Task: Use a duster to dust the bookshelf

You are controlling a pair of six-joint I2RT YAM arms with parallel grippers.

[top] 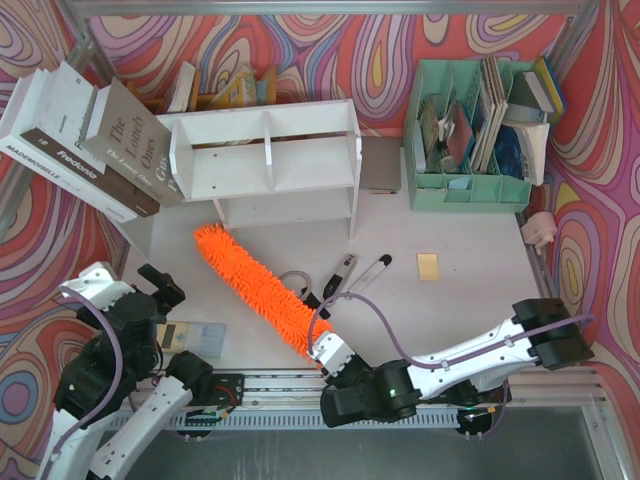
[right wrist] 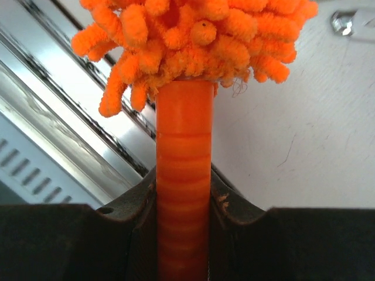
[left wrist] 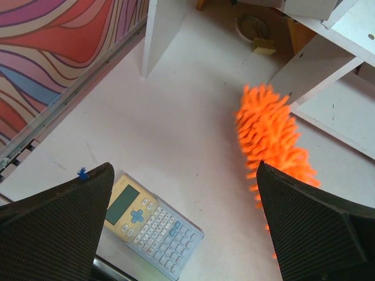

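Note:
The white bookshelf (top: pixel 270 165) stands at the back of the table, and its legs and lower board (left wrist: pixel 328 58) show in the left wrist view. The fluffy orange duster (top: pixel 255 285) lies slanted in front of it, head toward the shelf's left foot. My right gripper (top: pixel 330 352) is shut on the duster's orange handle (right wrist: pixel 183 152) just below the chenille head (right wrist: pixel 193 35), with the jaws (right wrist: pixel 183 199) pressed on both sides. My left gripper (top: pixel 162 287) hangs open at the left, nothing between its fingers (left wrist: pixel 184 175). The duster's tip (left wrist: pixel 272 134) lies beyond its right finger.
A calculator (top: pixel 195 337) (left wrist: pixel 153 225) lies under the left gripper. Large books (top: pixel 90 135) lean left of the shelf. A mint green organiser (top: pixel 470 130) stands back right. Pens (top: pixel 345 272) and a yellow note (top: pixel 428 266) lie mid-table. A metal rail (top: pixel 270 385) runs along the near edge.

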